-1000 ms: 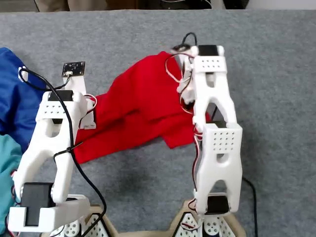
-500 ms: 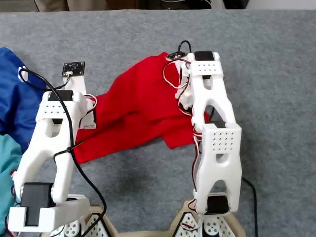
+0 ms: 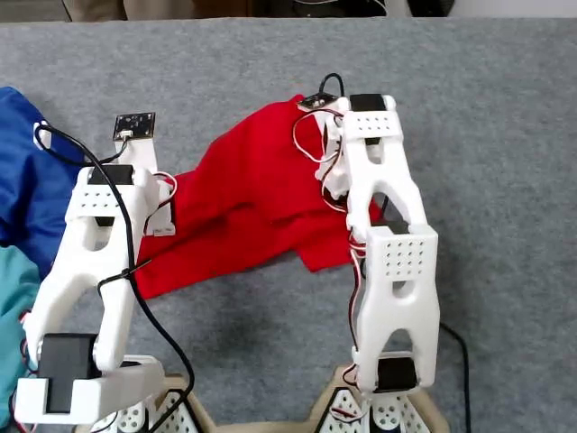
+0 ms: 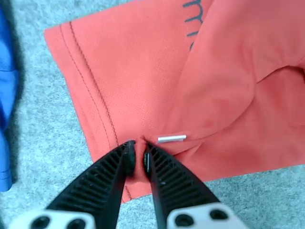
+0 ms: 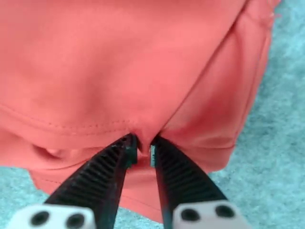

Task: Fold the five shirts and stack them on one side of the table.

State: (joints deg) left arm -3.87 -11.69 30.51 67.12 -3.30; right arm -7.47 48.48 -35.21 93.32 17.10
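Note:
A red shirt (image 3: 248, 203) lies crumpled across the middle of the grey table. My left gripper (image 4: 137, 155) is shut on a pinch of the red shirt (image 4: 157, 71) near its hemmed edge, on the shirt's left side in the high view. My right gripper (image 5: 142, 150) is shut on a fold of the red shirt (image 5: 119, 62) at its right side, under the right arm (image 3: 379, 162). A blue shirt (image 3: 22, 171) and a teal shirt (image 3: 11, 316) lie at the table's left edge.
The grey cloth table (image 3: 505, 135) is bare to the right and at the back. A blue shirt edge (image 4: 5, 95) lies close to the left gripper. Black cables (image 3: 144, 298) trail over the left arm (image 3: 99, 244).
The right arm has come down a little. The left arm has kept still.

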